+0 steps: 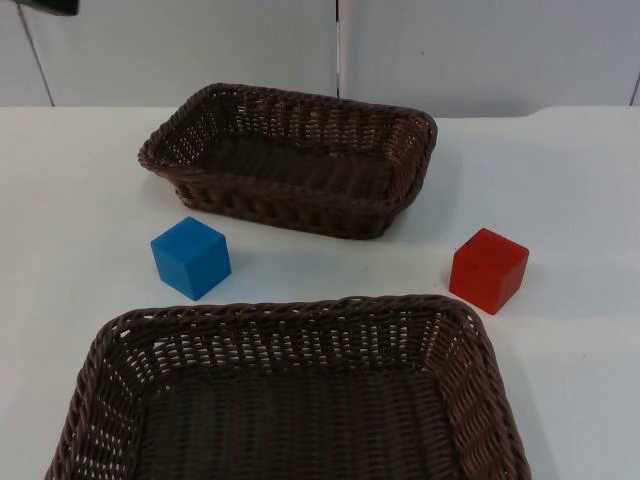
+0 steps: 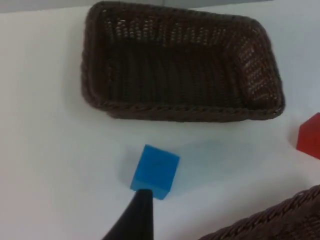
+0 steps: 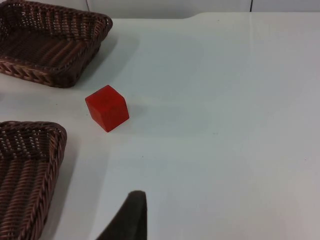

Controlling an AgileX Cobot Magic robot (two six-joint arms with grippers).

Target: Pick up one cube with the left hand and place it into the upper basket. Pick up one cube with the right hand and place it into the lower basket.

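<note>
- A white table (image 1: 580, 180) is seen from above, ending at a grey partition wall (image 1: 200, 50) with a thin vertical seam.
- Two dark brown woven baskets are set on the table, both empty. The upper basket (image 1: 290, 110) lies toward the wall; the lower basket (image 1: 290, 312) lies nearest the camera.
- A blue cube (image 1: 191, 257) is placed between the two baskets on the left side, apart from both rims.
- A red cube (image 1: 488, 270) is placed on the right, just beside the lower basket's far right corner and not touching it.
- In the left wrist view, one black fingertip of the left gripper (image 2: 135, 217) is seen just in front of the blue cube (image 2: 155, 171), its tip meeting the cube's near edge in the picture; it does not touch the cube. The upper basket (image 2: 180, 112) lies beyond the cube.
- In the right wrist view, one black fingertip of the right gripper (image 3: 127, 217) is seen well apart from the red cube (image 3: 107, 107), with bare table between them.
- Whether either gripper's jaws are spread or pressed together cannot be told, since a single fingertip of each is shown.
- The lower basket's near side is cut off by the edge of the top view.
- In the left wrist view the red cube (image 2: 310, 136) is cut off at the picture's edge.
</note>
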